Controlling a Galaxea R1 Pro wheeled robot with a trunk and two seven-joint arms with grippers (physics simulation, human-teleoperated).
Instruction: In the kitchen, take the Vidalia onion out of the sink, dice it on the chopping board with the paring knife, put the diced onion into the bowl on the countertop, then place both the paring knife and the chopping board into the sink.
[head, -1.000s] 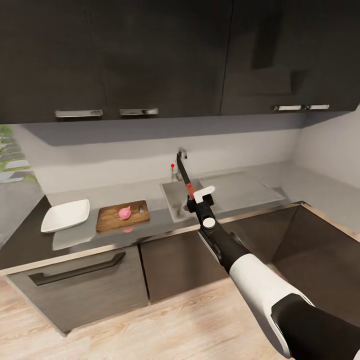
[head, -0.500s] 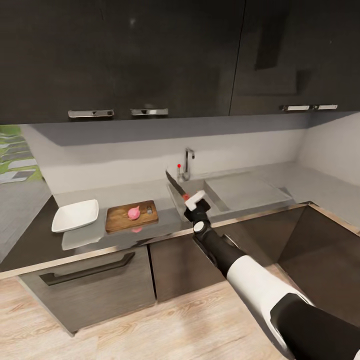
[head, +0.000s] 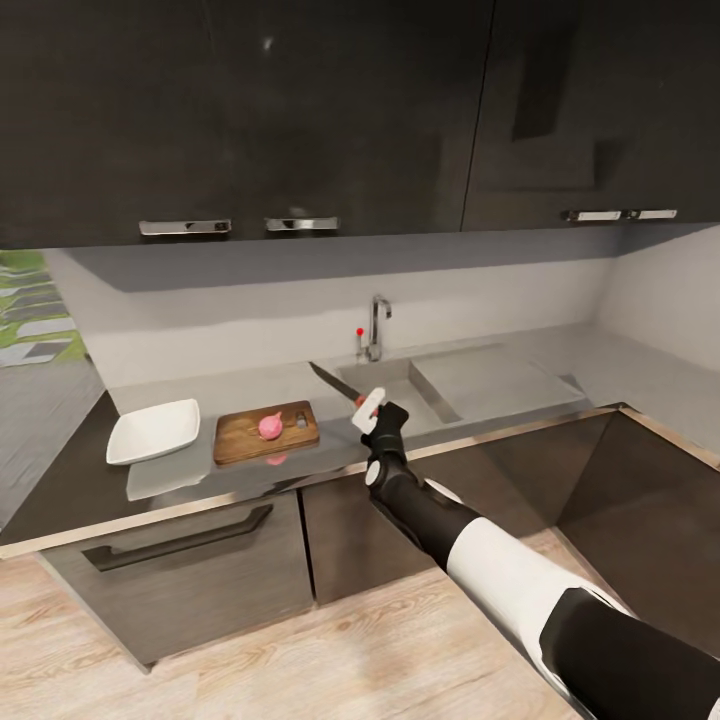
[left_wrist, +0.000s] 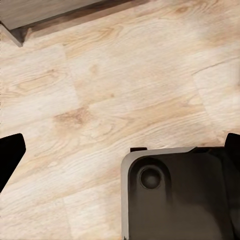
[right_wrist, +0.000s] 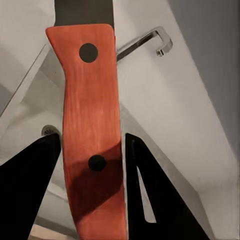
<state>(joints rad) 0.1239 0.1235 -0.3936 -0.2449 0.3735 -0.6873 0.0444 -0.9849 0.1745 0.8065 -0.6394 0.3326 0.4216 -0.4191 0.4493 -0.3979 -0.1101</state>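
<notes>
The pink Vidalia onion (head: 270, 426) sits whole on the brown chopping board (head: 250, 440) on the grey countertop (head: 330, 452). The white bowl (head: 153, 431) stands just left of the board. My right gripper (head: 372, 408) is shut on the paring knife (head: 334, 382) and hovers over the counter's front edge, between the board and the sink (head: 395, 380). The dark blade points left and away, towards the board. In the right wrist view the knife's orange handle (right_wrist: 90, 130) is clamped between the dark fingers (right_wrist: 27, 185). My left gripper (left_wrist: 120, 150) is open over the wooden floor.
The chrome tap (head: 377, 326) with a red knob rises behind the sink, and the drainboard (head: 490, 380) lies to its right. Dark wall cabinets (head: 300, 110) hang overhead. Base cabinets (head: 180, 560) front the counter. The robot's dark base (left_wrist: 175, 200) is below the left gripper.
The camera swung at first. My right gripper has moved left and down, and the knife has tipped from nearly upright to pointing left towards the board.
</notes>
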